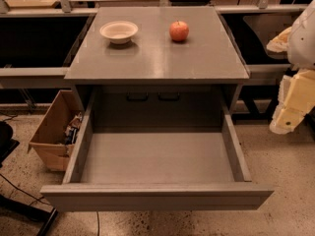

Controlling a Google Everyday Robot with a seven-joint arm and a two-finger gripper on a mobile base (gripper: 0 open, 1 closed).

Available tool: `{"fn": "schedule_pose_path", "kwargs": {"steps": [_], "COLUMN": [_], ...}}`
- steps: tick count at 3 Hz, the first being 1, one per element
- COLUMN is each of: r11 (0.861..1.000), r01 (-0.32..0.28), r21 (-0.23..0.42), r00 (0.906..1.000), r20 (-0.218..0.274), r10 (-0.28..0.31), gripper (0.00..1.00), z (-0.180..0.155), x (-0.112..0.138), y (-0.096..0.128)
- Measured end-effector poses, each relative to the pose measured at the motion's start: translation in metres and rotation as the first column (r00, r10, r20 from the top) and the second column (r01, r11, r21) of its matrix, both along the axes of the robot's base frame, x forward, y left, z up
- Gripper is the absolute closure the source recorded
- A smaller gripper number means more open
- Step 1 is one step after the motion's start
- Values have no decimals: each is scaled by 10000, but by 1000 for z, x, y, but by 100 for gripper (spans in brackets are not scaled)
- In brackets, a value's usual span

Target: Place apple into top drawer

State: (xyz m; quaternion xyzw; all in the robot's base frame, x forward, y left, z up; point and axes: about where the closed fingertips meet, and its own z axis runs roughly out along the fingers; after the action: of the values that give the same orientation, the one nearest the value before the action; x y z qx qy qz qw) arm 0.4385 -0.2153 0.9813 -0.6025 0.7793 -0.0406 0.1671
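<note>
The red-orange apple stands on the grey cabinet top, toward the back right. The top drawer is pulled fully open toward me and its inside shows nothing in it. Its flat front panel is nearest to me. My gripper hangs at the right edge of the view, beside the cabinet's right side, higher than the cabinet top. It is well apart from the apple and holds nothing that I can see.
A cream-white shallow bowl sits on the cabinet top left of the apple. A brown cardboard box with clutter stands on the floor left of the drawer. Shelving rails run behind the cabinet. A black chair base is at the lower left.
</note>
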Motion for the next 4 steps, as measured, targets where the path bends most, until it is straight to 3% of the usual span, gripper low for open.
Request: {"fn": "schedule_pose_path", "kwargs": {"steps": [1,2,3,4], "r11": [10000,9990,9791,9217], "r01": [0,-206,-775,-803], "r21": [1,401,1881,3795], "r00": [10000,9976,9816,9563], "r20": [2,663,1864,2903], "r10": [0,179,419,-362], "gripper": [0,0,0,0], "z": [0,-4,-7,-1], "x": [0,21,89,157], "y": [0,6,21,33]}}
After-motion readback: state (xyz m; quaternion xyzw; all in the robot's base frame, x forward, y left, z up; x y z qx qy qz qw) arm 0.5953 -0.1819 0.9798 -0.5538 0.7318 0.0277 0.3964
